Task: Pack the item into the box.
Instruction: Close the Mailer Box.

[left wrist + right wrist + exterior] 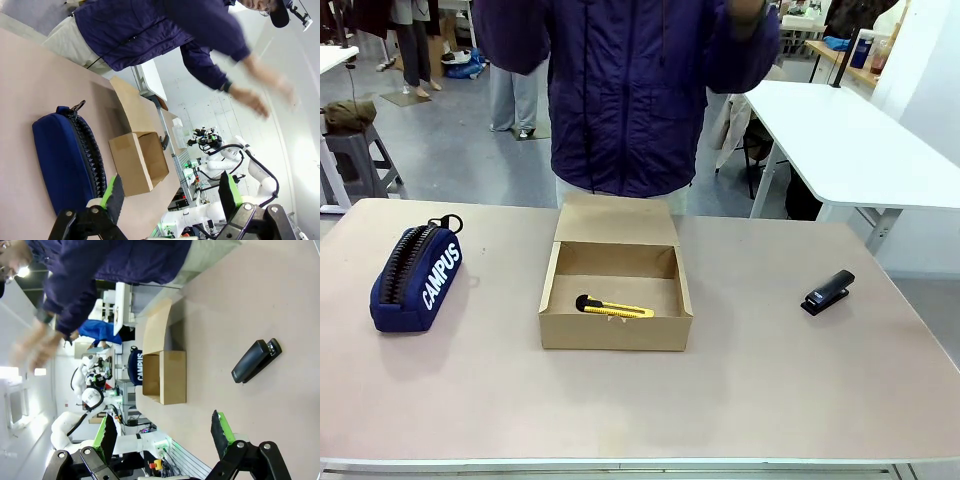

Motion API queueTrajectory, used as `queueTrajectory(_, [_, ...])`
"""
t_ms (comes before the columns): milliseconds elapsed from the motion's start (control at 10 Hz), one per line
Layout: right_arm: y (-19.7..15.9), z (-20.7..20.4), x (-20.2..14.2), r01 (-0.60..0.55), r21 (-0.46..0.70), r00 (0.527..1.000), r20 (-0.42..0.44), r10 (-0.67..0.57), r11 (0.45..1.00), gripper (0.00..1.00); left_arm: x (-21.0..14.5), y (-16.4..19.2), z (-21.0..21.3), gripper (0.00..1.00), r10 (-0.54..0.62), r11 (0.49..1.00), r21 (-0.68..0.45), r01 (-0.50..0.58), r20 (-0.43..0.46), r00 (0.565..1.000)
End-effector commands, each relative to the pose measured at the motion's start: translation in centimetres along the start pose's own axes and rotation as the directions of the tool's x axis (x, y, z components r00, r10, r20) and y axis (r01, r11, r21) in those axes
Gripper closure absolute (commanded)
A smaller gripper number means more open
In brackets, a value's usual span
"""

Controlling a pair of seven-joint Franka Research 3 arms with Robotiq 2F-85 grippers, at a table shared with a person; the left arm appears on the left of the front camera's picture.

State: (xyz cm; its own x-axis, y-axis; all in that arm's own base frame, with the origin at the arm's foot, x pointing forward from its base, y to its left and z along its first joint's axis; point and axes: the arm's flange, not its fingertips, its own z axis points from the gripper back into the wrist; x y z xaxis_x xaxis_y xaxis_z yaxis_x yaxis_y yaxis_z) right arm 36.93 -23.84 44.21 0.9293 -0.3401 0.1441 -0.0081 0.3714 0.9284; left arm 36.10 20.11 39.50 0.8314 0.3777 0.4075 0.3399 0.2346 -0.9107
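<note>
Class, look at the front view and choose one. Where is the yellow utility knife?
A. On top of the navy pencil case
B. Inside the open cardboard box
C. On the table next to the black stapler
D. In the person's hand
B: the yellow utility knife lies on the floor of the cardboard box, whose lid flap stands open at the far side.

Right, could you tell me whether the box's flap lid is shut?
No, the lid of the box stands open at the back, with the yellow knife visible inside.

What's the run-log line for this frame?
utility knife: lying inside box | lid: open | left gripper: open, empty | right gripper: open, empty | person's hands: raised above table
</note>
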Motion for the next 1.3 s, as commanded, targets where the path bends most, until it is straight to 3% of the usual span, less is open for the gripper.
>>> queueTrajectory(0, [0.2,0.1,0.0,-0.002,0.013,1.0,0.0,0.002,1.0,0.0,0.0,-0.3,-0.1,0.0,-0.011,1.0,-0.013,0.011,0.004,1.0])
queueTrajectory(1100, [0.0,0.0,0.0,0.0,0.0,1.0,0.0,0.0,1.0,0.0,0.0,0.0,0.0,0.0,0.0,1.0,0.0,0.0,0.0,1.0])
queueTrajectory(1200, [1.1,-2.5,0.0,-0.021,-0.022,0.999,-0.045,0.02,1.0,0.0,-0.1,-0.5,-2.8,0.0,-0.05,0.997,0.063,0.048,0.026,0.998])
